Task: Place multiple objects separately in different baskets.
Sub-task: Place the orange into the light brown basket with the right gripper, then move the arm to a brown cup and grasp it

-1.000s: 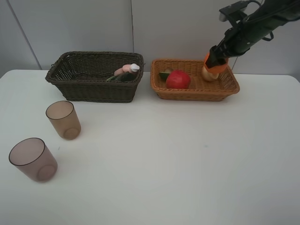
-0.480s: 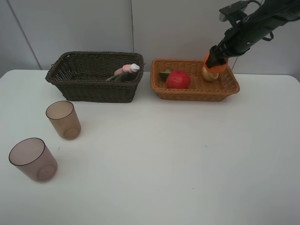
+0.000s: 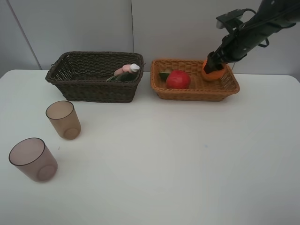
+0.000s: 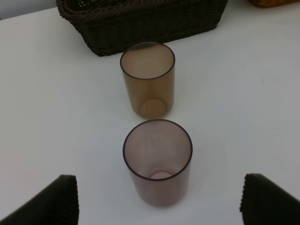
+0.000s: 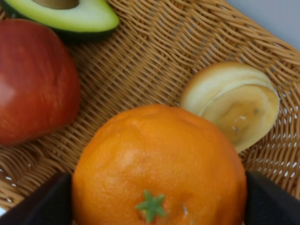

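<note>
Right gripper clamped on orange, low over right end of tan basket. Left gripper wide, hovering over near cup on counter. Risk: on release orange lands on pastry, rolls toward rim

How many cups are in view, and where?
2. One cup stands upright on the table just in front of the dark basket; the other stands nearer the table's front left corner. No others show.
</note>
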You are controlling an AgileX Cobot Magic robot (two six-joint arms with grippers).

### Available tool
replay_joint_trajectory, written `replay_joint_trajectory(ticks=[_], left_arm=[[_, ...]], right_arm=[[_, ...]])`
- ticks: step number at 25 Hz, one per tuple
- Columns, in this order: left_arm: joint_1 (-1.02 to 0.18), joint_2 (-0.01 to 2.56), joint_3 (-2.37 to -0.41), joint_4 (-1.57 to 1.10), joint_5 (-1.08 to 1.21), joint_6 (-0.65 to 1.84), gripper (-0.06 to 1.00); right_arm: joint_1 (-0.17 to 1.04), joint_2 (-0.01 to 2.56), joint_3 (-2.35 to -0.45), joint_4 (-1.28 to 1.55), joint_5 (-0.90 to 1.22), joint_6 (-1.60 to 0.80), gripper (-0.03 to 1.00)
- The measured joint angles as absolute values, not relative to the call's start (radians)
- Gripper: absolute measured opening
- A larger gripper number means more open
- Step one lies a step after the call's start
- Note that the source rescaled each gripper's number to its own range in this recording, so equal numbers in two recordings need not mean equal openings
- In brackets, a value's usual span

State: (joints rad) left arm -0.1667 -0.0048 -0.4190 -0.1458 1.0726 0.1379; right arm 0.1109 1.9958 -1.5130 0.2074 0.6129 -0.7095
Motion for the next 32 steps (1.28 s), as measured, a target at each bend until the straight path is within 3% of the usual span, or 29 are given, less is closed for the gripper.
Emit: replay_joint_trajectory(ticks=[8, 9, 13, 16, 32], left_arm=[[-0.167, -0.005, -0.419, -0.146, 1.073, 0.138, 0.94], [-0.167, -0.005, -0.419, -0.146, 1.073, 0.138, 0.94], [-0.167, -0.005, -0.419, -0.146, 1.073, 0.138, 0.94], [-0.167, -0.005, -0.419, -0.146, 1.073, 0.138, 0.94], [-0.167, -0.005, -0.419, -0.146, 1.073, 0.138, 0.94]], right_arm=[[0.111, 1.996, -1.513, 0.216, 0.578, -0.709, 0.61], [0.111, 1.996, -1.513, 0.217, 0.571, -0.709, 0.64], [0.111, 1.996, -1.513, 0.219, 0.547, -0.709, 0.92], [0.111, 1.996, -1.513, 0.219, 0.539, -0.709, 0.98], [0.112, 1.995, -1.513, 0.223, 0.518, -0.709, 0.98]])
